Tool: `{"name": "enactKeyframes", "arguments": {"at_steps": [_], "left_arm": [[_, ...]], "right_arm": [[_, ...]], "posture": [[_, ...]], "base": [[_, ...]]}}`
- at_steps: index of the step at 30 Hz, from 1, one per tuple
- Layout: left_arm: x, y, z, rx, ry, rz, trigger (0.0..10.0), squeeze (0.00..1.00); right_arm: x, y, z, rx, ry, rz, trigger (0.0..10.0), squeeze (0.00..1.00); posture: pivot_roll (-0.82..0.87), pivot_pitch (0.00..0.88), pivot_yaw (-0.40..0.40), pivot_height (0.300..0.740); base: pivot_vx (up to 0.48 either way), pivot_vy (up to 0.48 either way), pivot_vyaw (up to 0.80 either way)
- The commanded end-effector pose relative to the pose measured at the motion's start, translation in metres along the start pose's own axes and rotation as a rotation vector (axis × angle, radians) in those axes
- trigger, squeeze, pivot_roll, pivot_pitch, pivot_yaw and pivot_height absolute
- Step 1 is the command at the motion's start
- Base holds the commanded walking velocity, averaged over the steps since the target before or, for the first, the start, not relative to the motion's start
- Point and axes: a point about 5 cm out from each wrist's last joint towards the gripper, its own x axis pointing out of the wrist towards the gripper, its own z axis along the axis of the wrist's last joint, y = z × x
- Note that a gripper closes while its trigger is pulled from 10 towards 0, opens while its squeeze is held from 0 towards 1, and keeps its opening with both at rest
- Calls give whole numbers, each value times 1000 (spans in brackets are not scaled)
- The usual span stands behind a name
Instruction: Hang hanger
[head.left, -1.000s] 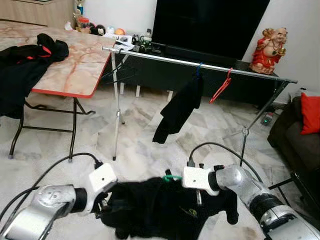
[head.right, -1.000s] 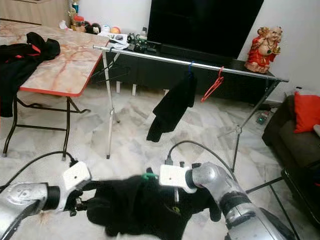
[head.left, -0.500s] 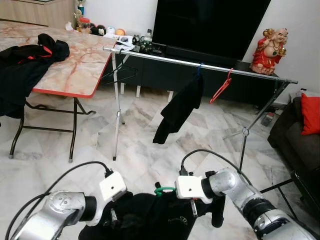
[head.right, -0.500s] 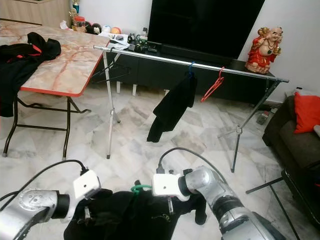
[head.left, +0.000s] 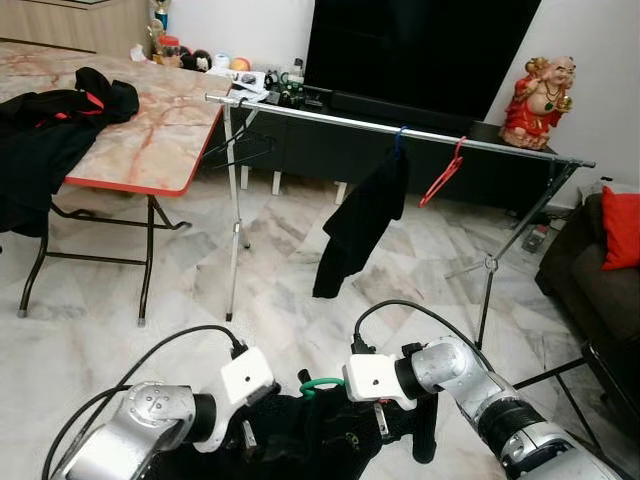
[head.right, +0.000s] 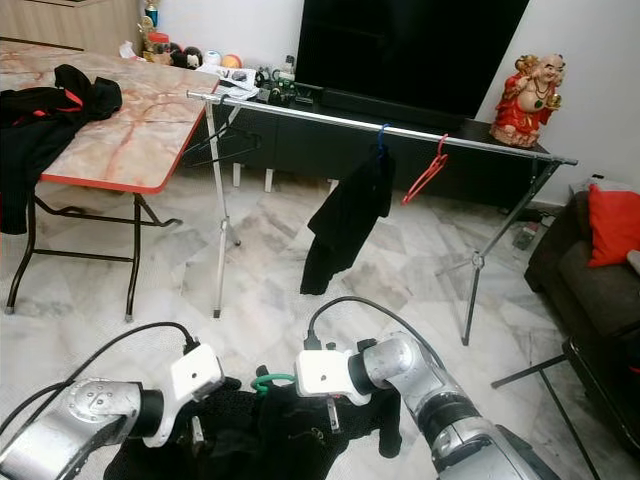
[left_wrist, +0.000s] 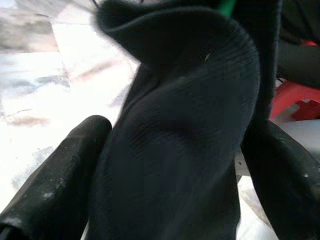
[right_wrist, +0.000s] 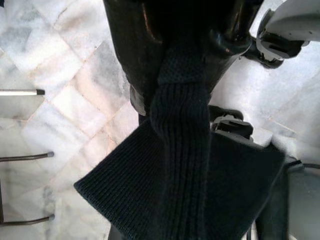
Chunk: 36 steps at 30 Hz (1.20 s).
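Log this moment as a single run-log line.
left gripper: open around garment | right gripper: shut on garment | green hanger: between grippers | rail: ahead, not reached

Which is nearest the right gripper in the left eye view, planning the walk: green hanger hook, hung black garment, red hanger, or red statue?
1. Green hanger hook, just left of the right gripper.
2. Hung black garment, mid-rail.
3. Red hanger, further right along the rail.
4. Red statue, far right.

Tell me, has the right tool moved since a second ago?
Yes. The right tool has moved toward the robot, farther from the rack pole, carrying the black garment.
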Motion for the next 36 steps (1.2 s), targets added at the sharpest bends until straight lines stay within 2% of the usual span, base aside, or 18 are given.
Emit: {"name": "enactKeyframes", "arguments": {"at_steps": [1,6,7,8,9,10,36], "left_arm": [[7,-5,5,49,5,-49,10000,0],[17,-9,12,56,-20,-71,10000,0],[18,-9,13,56,-26,-69,8863,0],[19,-8,14,54,-31,-66,4353,0],[19,-8,14,54,-32,-64,4353,0],[19,-8,14,54,-32,-64,0,0],[10,2,1,64,45,-17,0,0]], "right_arm": [[-3,-2,4,-21,-39,-29,0,0],[2,0,8,-23,-68,-15,0,0],[2,0,8,-24,-71,-14,0,0],[3,0,9,-24,-73,-12,0,0],[3,0,9,-24,-74,-11,0,0],[3,0,9,-24,-75,-11,0,0],[0,-1,8,-17,-74,-20,0,0]], "posture": [[206,0,-187,740],[201,0,-186,740],[201,0,-186,740],[199,0,-186,740],[199,0,-186,740],[198,0,-186,740],[201,0,-180,740]], "base": [[0,0,0],[0,0,0],[0,0,0],[0,0,0],[0,0,0],[0,0,0],[0,0,0]]}}
